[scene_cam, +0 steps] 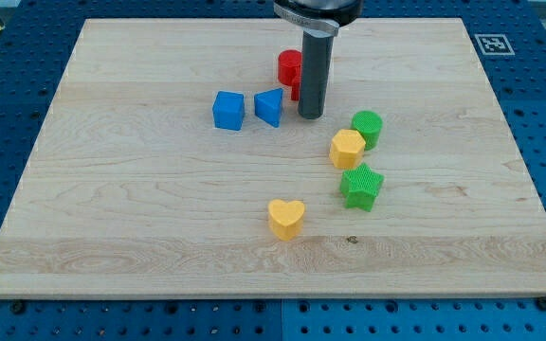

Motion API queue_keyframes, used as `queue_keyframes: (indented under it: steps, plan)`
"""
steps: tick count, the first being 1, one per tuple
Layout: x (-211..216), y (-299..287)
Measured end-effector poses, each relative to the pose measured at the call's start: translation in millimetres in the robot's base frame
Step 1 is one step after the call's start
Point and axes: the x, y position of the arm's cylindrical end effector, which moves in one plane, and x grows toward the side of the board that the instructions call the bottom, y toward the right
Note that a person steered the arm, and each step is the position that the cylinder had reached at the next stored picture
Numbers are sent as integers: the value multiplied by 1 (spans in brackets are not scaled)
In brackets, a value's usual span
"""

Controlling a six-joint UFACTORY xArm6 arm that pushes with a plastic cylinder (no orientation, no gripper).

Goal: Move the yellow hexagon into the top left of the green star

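No claw shows; my tip (311, 116) stands up-left of the flat-topped yellow hexagon (346, 149).

Blue cube (227, 110), blue triangle (269, 106), red block (289, 68), green cylinder (367, 128), yellow heart (286, 218), wooden board (140, 218)

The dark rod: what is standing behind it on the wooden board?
A red block stands behind the dark rod, near my tip. Only its left part shows; the rod covers the rest, so its shape cannot be told.
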Motion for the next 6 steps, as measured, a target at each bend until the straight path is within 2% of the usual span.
queue_keyframes:
  steps: [1,3,5,6]
  plan:
    - [-17,-20]
    - [-12,-39]
    - [38,50]
    - [54,58]
